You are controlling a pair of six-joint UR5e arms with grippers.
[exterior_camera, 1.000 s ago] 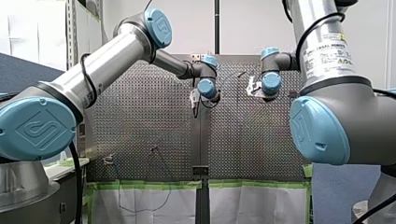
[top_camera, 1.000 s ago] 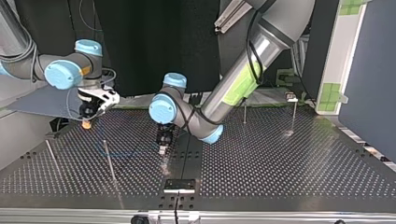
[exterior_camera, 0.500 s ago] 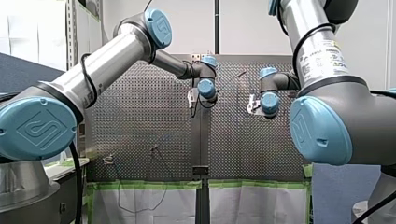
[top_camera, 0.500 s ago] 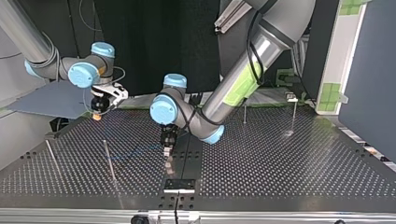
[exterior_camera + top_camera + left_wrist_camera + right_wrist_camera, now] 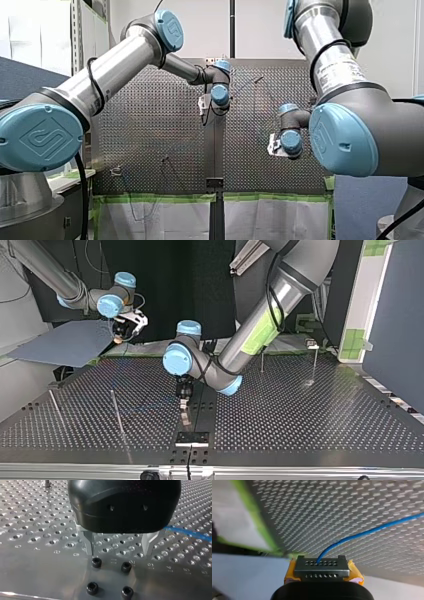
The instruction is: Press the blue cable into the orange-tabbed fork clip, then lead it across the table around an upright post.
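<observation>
Blue cable: one end pinched in my right jaws, yellow pads closed on it, raised near the counter's far edge in the top view. From there its length runs out over the counter. My left jaws stand apart, low over black bolts, holding nothing; cable passes beside them, not between. Right arm is nearer; fork clip not made out

robot lab: perforated table, black backdrop, green tape
</observation>
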